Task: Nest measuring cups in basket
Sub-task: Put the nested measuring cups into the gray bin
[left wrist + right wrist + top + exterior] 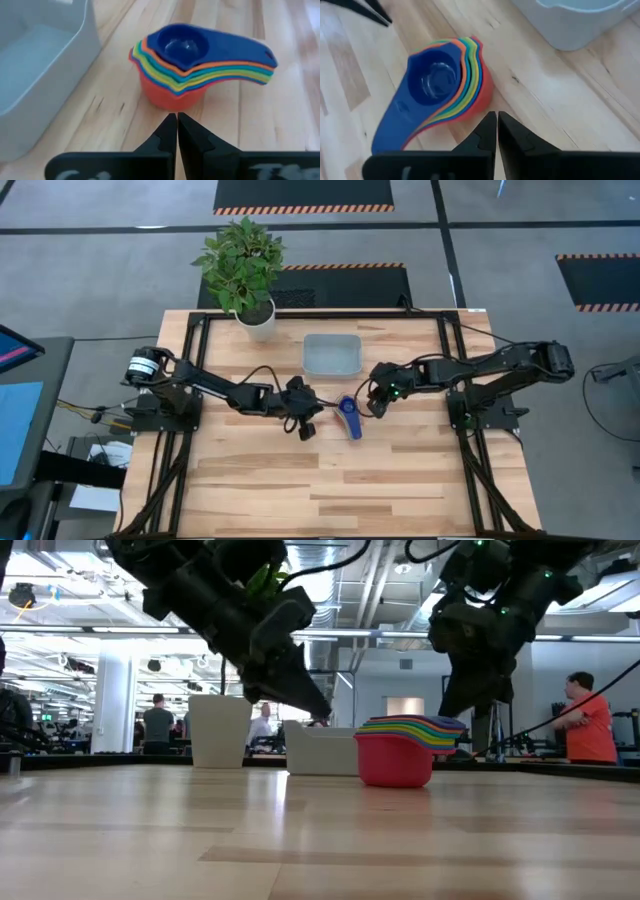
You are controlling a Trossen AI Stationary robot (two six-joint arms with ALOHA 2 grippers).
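The measuring cups (349, 418) stand nested in one stack on the table, red at the bottom and dark blue on top, with their handles fanned toward the near edge. The stack (190, 65) rests on the red cup's base (395, 768). The translucent basket (332, 353) sits just beyond the stack, toward the far edge. My left gripper (177, 125) is shut and hovers just left of the stack. My right gripper (497, 125) is shut too, just right of the stack (445, 90). Neither gripper shows contact with the cups.
A white pot with a green plant (256, 320) stands at the far edge, left of the basket (35, 65). Bare wood runs from the stack to the near edge. In the low view, people stand in the room behind the table.
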